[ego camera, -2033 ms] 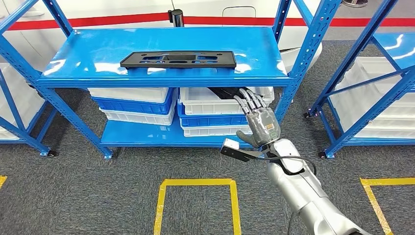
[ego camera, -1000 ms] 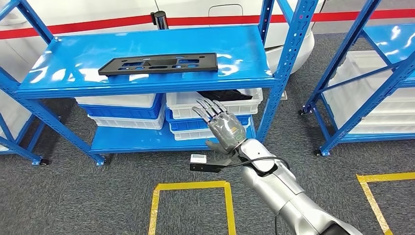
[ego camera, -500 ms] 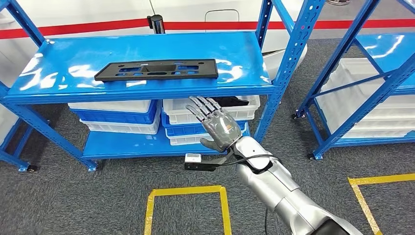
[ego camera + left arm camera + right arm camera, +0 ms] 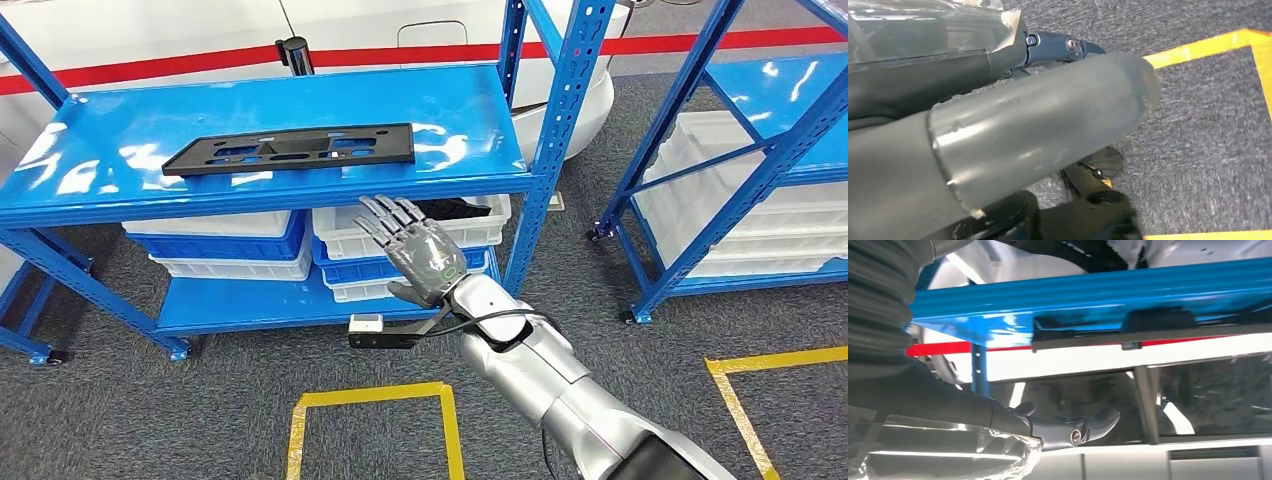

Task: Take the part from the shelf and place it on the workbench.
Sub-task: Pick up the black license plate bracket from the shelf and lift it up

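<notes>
In the head view you see the right hand (image 4: 418, 258) raised in front of the blue shelf (image 4: 470, 130), palm turned away and fingers extended slightly apart with nothing in them; it sits just below the top board's front edge, at about 5 o'clock from the part (image 4: 290, 148). The part, a flat black plate with cut-outs, lies flat on the top board, well apart from the hand. Against half a second ago the whole picture has slid left and down a little, so the camera has moved; the hand now stands closer under the board's edge than it did two seconds ago, when it was level with the white bins (image 4: 400, 225) on the lower board. In the left wrist view you get the left hand (image 4: 998, 140) hanging over grey carpet and yellow floor tape (image 4: 1208, 45); you cannot tell how its fingers lie. In the right wrist view a dark fingertip (image 4: 1088, 425) points toward the shelf's blue edge (image 4: 1098, 295), with the part (image 4: 1148, 332) lying along that edge, apart from the hand.
</notes>
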`<control>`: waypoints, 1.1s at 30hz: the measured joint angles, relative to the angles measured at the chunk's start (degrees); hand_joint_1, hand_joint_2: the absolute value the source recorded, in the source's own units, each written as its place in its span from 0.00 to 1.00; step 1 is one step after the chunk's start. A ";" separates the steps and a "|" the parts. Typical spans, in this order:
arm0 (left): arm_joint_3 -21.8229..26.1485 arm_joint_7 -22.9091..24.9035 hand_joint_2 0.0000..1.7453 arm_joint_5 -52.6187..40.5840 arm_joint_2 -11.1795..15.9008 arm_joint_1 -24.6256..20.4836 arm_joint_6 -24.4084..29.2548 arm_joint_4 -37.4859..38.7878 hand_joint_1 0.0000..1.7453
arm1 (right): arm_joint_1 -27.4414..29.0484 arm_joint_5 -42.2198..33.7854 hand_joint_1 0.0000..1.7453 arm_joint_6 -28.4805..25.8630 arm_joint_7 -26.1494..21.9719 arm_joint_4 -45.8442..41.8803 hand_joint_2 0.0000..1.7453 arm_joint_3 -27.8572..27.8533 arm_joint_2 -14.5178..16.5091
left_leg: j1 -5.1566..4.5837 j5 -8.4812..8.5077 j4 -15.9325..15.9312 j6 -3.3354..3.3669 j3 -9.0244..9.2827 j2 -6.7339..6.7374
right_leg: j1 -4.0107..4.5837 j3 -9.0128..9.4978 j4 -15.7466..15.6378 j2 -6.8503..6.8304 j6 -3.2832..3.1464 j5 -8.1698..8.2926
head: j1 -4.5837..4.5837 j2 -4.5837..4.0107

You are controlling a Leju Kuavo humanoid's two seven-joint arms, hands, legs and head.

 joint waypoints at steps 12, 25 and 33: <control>0.00 0.89 0.00 -0.48 0.01 -0.64 0.01 -0.02 0.00 | -1.30 0.61 0.00 -0.07 0.43 2.35 1.00 2.63 3.83 | -0.82 6.50 -11.47 1.69 5.10 -0.25 | 0.83 0.54 -0.72 0.47 1.17 -0.20 | 0.17 0.00; 0.00 1.05 0.00 -0.83 -0.01 -0.70 0.04 -0.02 0.00 | -1.79 0.39 0.00 0.38 0.43 2.73 1.00 4.08 5.42 | -1.92 6.37 -11.50 2.76 5.29 -0.41 | 0.35 1.56 -2.27 0.22 2.04 0.28 | 0.26 0.00; 0.00 1.31 0.00 -0.89 -0.05 -0.81 0.14 -0.03 0.00 | -2.14 0.15 0.00 0.29 1.11 2.72 1.00 5.43 6.16 | -1.20 6.66 -13.07 4.47 6.72 0.01 | 0.54 -6.97 14.17 0.05 1.46 -6.25 | 0.32 0.00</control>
